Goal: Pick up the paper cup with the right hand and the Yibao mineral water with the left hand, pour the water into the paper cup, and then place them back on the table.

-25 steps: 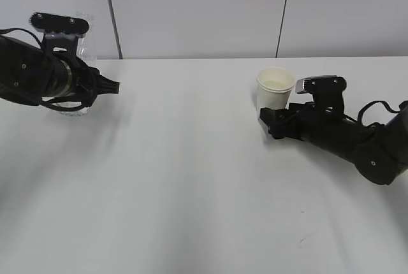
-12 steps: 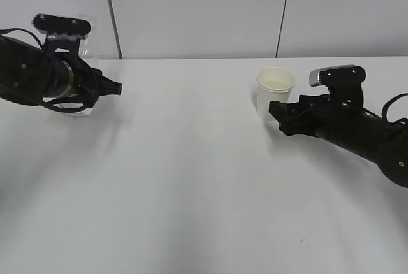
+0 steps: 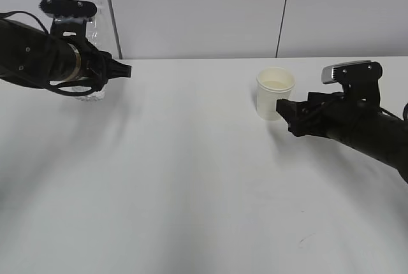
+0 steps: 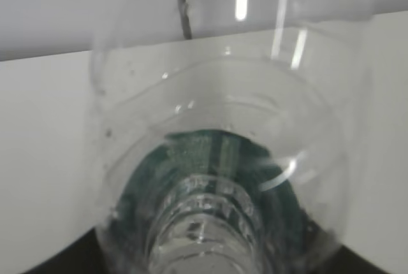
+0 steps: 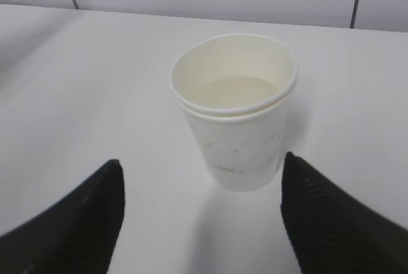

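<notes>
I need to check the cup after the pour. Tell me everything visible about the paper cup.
The paper cup is small, off-white, with a rolled rim and a second ridge just beneath it, tapering downward. It stands upright on the table, with what looks like clear liquid inside. Faint grey marks show on its wall. The right hand is open, its fingers either side but short of the cup, not touching it.
</notes>
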Robot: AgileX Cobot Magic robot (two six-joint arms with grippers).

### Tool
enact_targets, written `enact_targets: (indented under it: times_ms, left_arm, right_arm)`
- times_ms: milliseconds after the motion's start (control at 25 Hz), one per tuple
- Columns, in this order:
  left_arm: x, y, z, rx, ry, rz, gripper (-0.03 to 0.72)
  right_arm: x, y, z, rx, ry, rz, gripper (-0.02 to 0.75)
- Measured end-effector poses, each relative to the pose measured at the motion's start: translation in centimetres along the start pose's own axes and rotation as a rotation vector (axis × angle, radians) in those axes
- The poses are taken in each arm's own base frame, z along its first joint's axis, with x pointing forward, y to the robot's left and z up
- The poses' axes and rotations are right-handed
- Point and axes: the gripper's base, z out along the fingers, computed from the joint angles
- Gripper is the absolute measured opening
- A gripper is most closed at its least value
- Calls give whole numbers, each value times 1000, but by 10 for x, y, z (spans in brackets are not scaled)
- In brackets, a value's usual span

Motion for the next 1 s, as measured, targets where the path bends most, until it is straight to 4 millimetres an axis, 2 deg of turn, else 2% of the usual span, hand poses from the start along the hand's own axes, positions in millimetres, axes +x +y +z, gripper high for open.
enact_targets:
  times_ms: [160,480,800,1000]
  left_arm:
    - [0,-2,4,19,7,-1,312]
    - [9,-13,16,96,49,5,312]
    - [-2,-22,16,198,35,40,312]
    - [2,-32,17,300,53,134,312]
  right_arm:
    - [1,3,-11,0,10,0,578]
    - [10,5,-20,0,40,7,464]
    - [10,6,-20,0,43,7,449]
    - [10,6,-20,0,43,7,448]
